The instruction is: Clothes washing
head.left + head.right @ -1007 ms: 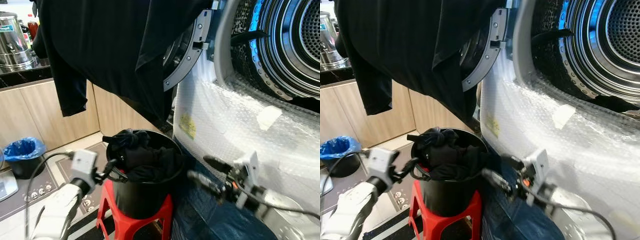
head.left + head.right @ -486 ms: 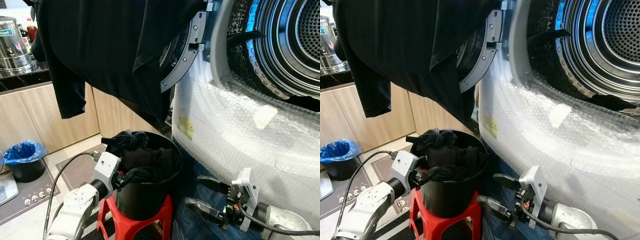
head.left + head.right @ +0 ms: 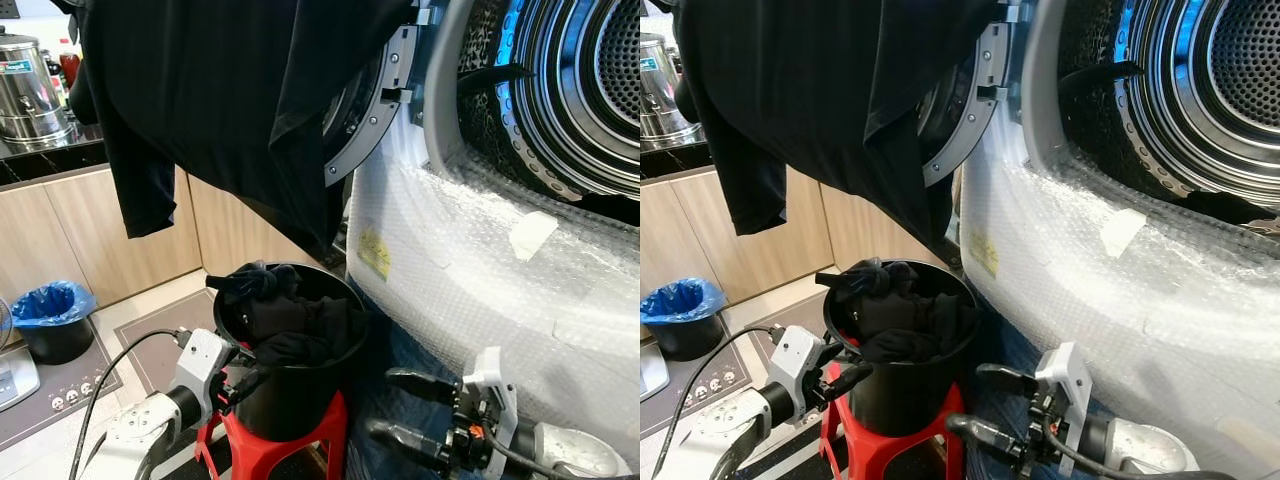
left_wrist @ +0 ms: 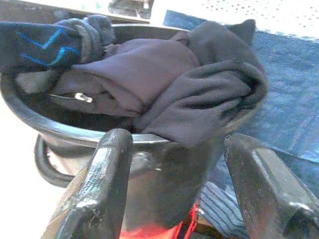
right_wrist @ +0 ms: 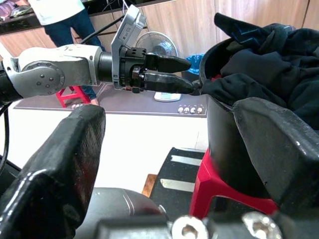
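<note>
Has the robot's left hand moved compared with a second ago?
Yes. The left hand has moved sideways in against the black bucket's side, near the red stool.

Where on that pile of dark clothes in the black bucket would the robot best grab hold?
Probably the thick fold of the dark clothes that spills over the black bucket's rim on the robot's left. It bulges out past the rim, so the open left pincer, just below the rim there, could come in from that side and close around it. The right pincer, also open, sits lower beside the red stool.
</note>
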`<state>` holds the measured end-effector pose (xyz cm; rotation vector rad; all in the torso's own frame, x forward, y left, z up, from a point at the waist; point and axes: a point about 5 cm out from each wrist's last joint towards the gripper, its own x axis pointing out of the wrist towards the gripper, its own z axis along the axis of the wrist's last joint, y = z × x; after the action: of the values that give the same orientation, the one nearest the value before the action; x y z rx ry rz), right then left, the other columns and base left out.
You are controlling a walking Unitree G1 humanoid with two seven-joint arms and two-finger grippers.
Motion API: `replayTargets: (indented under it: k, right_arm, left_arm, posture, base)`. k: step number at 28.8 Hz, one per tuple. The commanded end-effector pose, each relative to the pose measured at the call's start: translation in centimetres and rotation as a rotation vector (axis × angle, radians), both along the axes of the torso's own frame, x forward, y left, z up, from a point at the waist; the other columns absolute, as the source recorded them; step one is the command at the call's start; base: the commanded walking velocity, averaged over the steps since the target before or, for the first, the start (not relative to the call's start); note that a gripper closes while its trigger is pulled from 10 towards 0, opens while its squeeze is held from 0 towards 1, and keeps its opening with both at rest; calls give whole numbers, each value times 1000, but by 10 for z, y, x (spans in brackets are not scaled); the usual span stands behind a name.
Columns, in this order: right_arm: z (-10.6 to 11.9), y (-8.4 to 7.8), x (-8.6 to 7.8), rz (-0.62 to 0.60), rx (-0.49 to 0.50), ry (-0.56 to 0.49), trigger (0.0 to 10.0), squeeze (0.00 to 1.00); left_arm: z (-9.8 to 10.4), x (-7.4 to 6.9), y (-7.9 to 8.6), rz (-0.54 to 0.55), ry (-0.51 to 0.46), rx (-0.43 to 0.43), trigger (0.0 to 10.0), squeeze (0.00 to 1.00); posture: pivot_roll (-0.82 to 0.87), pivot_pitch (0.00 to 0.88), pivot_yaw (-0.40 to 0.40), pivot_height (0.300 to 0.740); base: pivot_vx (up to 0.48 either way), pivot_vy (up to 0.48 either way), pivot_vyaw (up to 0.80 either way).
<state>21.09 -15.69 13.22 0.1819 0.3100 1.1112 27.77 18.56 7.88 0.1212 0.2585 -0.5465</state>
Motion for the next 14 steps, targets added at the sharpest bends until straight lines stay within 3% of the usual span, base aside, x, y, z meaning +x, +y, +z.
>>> replayTargets:
  k: [1,8,9,14]
  right_arm:
    - [1,1,3,-5,-7,-8,10000,0]
    - [1,5,7,-27,6,-13,10000,0]
    - [0,8,9,-42,16,-15,10000,0]
    - [-3,11,9,-56,25,-12,10000,0]
  left_arm:
    - [4,5,3,5,-13,-5,10000,0]
    - [2,22,-13,-17,-21,-6,10000,0]
    - [3,30,-20,-14,-29,-15,10000,0]
    - [6,37,-30,-24,-43,-19,10000,0]
  posture:
    - [7,0,-77,740]
    - [6,0,-79,740]
    - [4,0,-77,740]
    - [-1,0,-70,740]
  base:
    - [0,0,0]
    - [0,0,0]
    - [0,0,0]
    - [0,0,0]
